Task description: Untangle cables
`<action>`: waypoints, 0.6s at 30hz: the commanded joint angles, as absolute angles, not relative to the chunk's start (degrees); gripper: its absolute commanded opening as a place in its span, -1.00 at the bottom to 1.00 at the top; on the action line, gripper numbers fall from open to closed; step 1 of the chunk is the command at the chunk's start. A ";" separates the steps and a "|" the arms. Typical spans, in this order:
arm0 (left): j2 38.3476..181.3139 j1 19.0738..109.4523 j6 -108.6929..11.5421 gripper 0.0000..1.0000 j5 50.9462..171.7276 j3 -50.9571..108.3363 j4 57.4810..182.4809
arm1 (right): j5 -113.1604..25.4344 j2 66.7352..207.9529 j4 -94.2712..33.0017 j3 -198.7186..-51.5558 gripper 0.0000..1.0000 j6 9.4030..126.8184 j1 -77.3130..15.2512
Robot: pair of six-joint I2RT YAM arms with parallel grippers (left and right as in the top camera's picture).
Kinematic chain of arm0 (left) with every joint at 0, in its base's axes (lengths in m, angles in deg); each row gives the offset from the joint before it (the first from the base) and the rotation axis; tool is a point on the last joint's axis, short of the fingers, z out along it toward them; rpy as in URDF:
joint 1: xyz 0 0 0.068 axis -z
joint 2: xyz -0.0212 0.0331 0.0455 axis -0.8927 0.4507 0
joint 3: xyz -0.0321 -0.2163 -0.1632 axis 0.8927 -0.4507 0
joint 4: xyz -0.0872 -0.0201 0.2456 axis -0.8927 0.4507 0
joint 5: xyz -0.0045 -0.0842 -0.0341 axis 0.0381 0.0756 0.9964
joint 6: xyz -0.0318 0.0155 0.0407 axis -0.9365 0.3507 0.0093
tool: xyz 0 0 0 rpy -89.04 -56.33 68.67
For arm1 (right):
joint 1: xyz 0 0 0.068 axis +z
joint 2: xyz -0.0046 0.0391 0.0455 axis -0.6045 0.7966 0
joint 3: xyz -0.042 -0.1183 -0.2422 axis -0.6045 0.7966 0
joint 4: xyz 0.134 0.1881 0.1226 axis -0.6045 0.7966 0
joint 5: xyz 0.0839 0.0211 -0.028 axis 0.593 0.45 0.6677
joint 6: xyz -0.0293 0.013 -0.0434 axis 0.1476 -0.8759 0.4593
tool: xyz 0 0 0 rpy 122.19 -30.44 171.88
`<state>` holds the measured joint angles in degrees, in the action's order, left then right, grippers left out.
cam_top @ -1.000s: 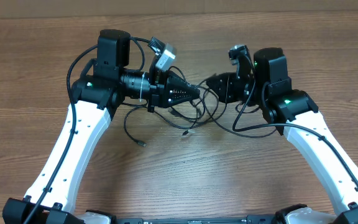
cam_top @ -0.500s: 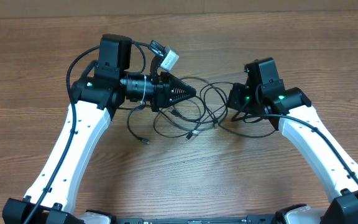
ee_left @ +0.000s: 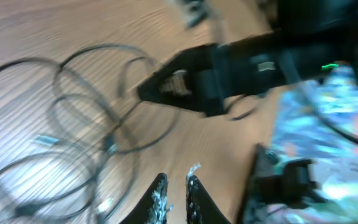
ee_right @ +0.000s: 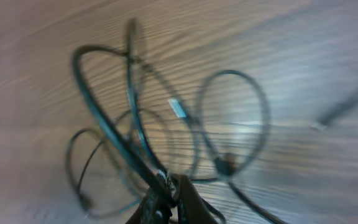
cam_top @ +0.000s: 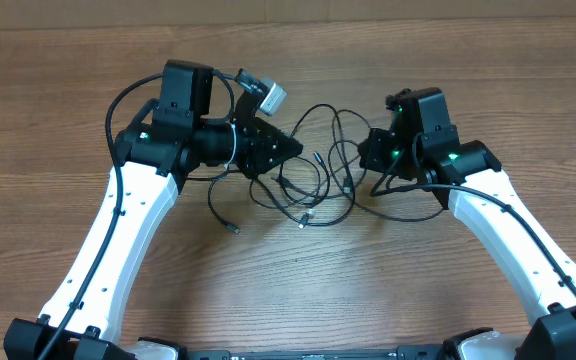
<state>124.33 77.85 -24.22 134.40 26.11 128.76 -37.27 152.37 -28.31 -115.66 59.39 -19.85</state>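
While pinched together on one strand of the cables [cam_top: 313, 190], sits at 3 o'clock of the tangle — right gripper [ee_right: 168, 202], probably to anchor that end for pulling loops apart. At 9 o'clock, left gripper [ee_left: 175, 185]: tips a slit apart, nothing seen between them — perhaps letting go. Loose loops and plugs flat on the table [cam_top: 288, 290] between both. Arms up from 6 o'clock, elbows outward, wrists turned inward.

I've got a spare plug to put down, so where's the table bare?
Bare: the near stretch of table between left arm and right arm, below the cables; the far strip behind both; the outer flanks beside each. Crowded: the middle, where the loops spread between the arms' ends.
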 commanded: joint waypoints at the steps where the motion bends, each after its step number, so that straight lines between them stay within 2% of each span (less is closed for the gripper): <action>1: 124.00 77.78 -25.86 -0.75 123.84 26.81 130.20 | -23.94 151.28 -30.91 -117.15 -0.92 67.19 -19.89; 10: 124.03 79.07 -25.77 -0.57 126.42 26.81 129.59 | -8.55 146.69 -39.52 -122.04 -0.92 67.94 -19.89; 18: 124.11 80.93 -25.61 -0.47 126.75 26.81 126.11 | -6.80 145.88 -40.59 -122.15 -0.90 67.30 -19.89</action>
